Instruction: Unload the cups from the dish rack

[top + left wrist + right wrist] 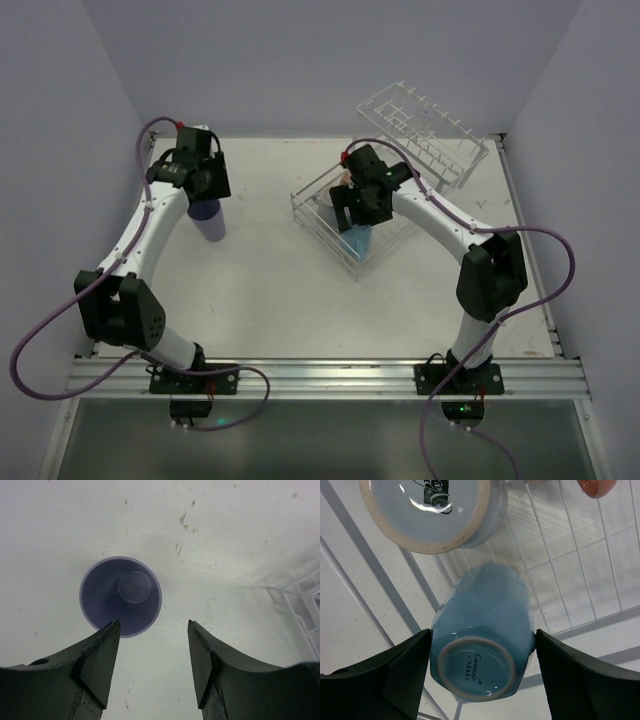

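Your left gripper hangs with its jaws apart just above the lavender cup, which stands upright on the table. Your right gripper straddles the upturned light blue cup in the dish rack. Its fingers seem to touch the cup, but you cannot tell whether they grip it.

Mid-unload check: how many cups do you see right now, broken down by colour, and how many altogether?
Lavender cup: 1
Bright blue cup: 1
Pale grey-blue cup: 1
Salmon-pink cup: 1
Total: 4
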`<state>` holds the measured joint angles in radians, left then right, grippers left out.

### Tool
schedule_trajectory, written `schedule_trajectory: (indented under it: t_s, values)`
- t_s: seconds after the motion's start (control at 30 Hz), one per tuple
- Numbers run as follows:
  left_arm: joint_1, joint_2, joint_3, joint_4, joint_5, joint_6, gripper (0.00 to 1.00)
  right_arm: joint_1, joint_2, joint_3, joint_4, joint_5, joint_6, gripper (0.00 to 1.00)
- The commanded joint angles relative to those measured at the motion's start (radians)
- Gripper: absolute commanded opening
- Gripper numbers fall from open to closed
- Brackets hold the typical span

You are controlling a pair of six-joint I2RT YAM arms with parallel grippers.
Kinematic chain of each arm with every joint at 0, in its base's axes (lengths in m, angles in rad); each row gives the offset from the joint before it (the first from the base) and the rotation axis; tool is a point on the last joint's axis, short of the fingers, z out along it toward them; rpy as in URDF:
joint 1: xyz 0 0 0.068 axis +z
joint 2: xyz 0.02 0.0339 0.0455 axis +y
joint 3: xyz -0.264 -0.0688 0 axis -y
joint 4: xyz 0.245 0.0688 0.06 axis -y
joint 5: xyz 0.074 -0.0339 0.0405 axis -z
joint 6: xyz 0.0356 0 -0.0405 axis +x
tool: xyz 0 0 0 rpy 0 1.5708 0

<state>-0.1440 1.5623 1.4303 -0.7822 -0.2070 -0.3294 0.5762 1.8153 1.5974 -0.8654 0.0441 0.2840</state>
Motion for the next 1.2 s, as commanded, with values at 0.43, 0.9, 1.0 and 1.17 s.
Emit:
schedule_trajectory:
  t_s: [0.43,0.9,1.0,1.17]
  values:
    - [0.007,-0.134,0.061,-0.003,0.092,0.013,0.61,0.034,0.021,-0.013,-0.03,0.163,0.046,0.81]
    - [0.007,-0.15,0.012,0.023,0.126,0.02,0.61,0.053,0.022,-0.02,-0.06,0.211,0.058,0.88]
    - [0.007,-0.153,0.007,0.026,0.133,0.02,0.61,0.053,0.016,-0.024,-0.047,0.218,0.055,0.81]
    - [0.006,-0.157,0.004,0.026,0.149,0.02,0.61,0.053,0.024,-0.005,-0.043,0.204,0.041,0.71]
